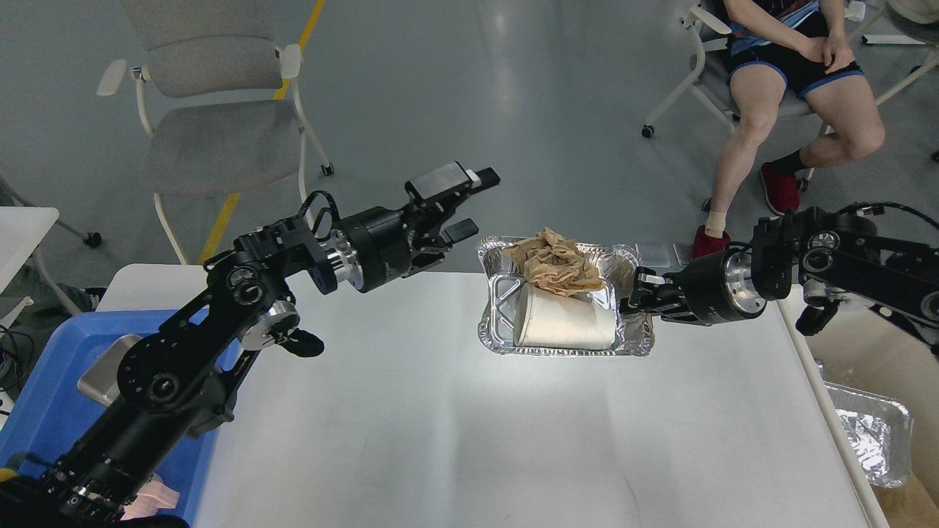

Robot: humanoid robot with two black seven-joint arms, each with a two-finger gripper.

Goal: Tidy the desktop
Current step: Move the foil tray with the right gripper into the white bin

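The white desktop point(455, 425) fills the lower middle of the head view. A foil tray point(490, 336) sits at its far edge and holds a white paper cup point(568, 324) lying on its side and a crumpled brown paper ball point(554, 261). My left gripper point(467, 204) is open and empty, raised to the left of the tray. My right gripper point(635, 298) is shut on the tray's right rim.
A blue plastic tray point(44, 411) at the left edge holds a metal container point(103, 370). Another foil tray point(877, 440) lies in a box beyond the right edge. A grey chair point(213, 139) and a seated person point(792, 81) are behind the table.
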